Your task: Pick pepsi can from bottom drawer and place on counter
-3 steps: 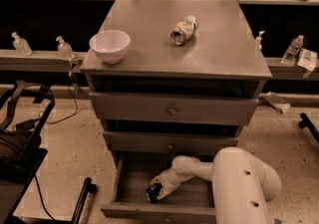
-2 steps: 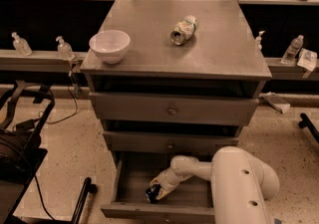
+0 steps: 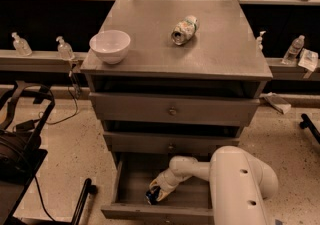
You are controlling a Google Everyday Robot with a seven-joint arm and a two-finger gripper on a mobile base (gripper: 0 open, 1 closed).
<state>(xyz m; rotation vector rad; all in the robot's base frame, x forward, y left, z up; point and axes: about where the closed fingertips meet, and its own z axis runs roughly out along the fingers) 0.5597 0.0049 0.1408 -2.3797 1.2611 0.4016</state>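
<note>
The bottom drawer (image 3: pixel 131 211) stands pulled open at the foot of the grey cabinet. Inside it, near the front left, lies the dark blue pepsi can (image 3: pixel 151 197). My white arm reaches down into the drawer from the lower right. Its gripper (image 3: pixel 156 192) is right at the can, with the fingers around or against it. The counter (image 3: pixel 225 49) is the flat grey top of the cabinet, well above the gripper.
On the counter stand a white bowl (image 3: pixel 110 45) at the left and a pale green-and-white can (image 3: pixel 184 29) on its side. Two shallower drawers sit shut above. Bottles line the side ledges. A black stand (image 3: pixel 20 139) is on the floor at left.
The gripper and can have stayed at about the same spot in the drawer; only a slight shift toward the drawer's front shows.
</note>
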